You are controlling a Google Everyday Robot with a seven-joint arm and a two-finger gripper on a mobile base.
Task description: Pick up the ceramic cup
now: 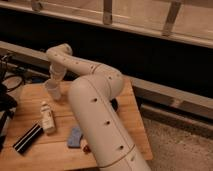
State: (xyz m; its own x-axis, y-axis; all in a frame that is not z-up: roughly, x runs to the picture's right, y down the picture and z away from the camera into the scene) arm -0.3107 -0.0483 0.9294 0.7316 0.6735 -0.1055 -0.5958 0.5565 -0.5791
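Note:
The ceramic cup (52, 91) is small, white and handleless, and stands upright at the back left of the wooden table (125, 122). My gripper (54, 80) hangs down at a slant from the bent white wrist, right above the cup and at its rim. It is closing on the cup, in view below the wrist. My large white arm (95, 115) crosses the middle of the table and hides what lies behind it.
A slim white bottle with a label (47, 117) stands in front of the cup. A black bar-shaped object (27, 138) lies at the front left, with a blue object (75, 136) beside the arm. Dark cables and gear (10, 95) sit off the left edge. A dark bowl edge (114, 105) peeks out right of the arm.

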